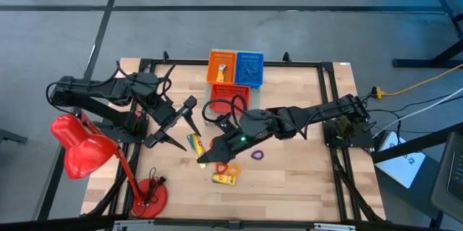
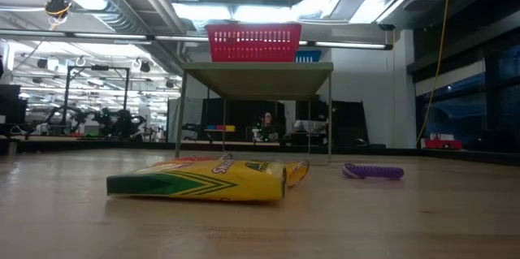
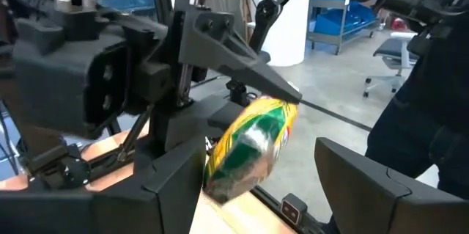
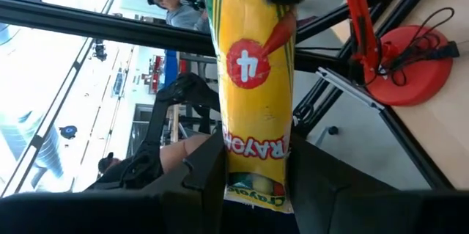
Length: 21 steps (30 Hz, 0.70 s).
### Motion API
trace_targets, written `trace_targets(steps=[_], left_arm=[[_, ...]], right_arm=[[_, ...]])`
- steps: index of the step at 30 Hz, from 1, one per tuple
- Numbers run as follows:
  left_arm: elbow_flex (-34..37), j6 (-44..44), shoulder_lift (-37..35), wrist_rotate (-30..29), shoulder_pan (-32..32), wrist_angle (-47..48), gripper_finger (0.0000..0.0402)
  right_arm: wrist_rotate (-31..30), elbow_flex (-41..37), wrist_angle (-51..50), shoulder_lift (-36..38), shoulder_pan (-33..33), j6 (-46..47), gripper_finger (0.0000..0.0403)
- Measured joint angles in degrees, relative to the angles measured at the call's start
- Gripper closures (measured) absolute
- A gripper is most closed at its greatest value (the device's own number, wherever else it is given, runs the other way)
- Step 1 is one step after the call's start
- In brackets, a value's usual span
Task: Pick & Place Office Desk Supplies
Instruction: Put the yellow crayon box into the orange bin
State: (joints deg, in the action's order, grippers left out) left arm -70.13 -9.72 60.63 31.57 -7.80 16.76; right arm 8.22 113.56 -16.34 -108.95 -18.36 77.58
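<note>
Left gripper (image 1: 176, 127), fingers spread wide and empty, hovers beside the right gripper (image 1: 207, 157), which is clamped on a yellow crayon box (image 4: 253, 87) lifted over the table's (image 1: 304, 180) middle. Another crayon box (image 1: 223, 179), an orange loop (image 1: 230, 168) and a purple loop (image 1: 257, 155) lie below. This looks like the handover step; next comes the left gripper closing on the box and the right one releasing.

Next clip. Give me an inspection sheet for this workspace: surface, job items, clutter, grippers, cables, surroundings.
Surface: wooden table, dark rails around it.
Job's things: held crayon pack in the air; second crayon pack, orange loop and purple loop lying on the table.
Clutter: red desk lamp; orange basket, blue basket, red basket.
Grippers: right gripper shut on the held crayon pack; left gripper open, facing it.
Cables: yellow cable beyond the table's right side; lamp cord.
Surroundings: workshop; a person in the background.
</note>
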Motion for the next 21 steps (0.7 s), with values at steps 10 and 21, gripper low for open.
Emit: trace_targets(steps=[10,21], left_arm=[[0.00,-1.03,1.22,-0.02,-0.91,-1.42,0.0163],[0.00,-0.78,1.21,-0.08,-0.91,-1.68,0.0268]], right_arm=[[0.38,0.00,0.07,0.00,1.01,-0.17,0.0278],[0.36,0.00,0.07,0.00,1.01,-0.28,0.0278]])
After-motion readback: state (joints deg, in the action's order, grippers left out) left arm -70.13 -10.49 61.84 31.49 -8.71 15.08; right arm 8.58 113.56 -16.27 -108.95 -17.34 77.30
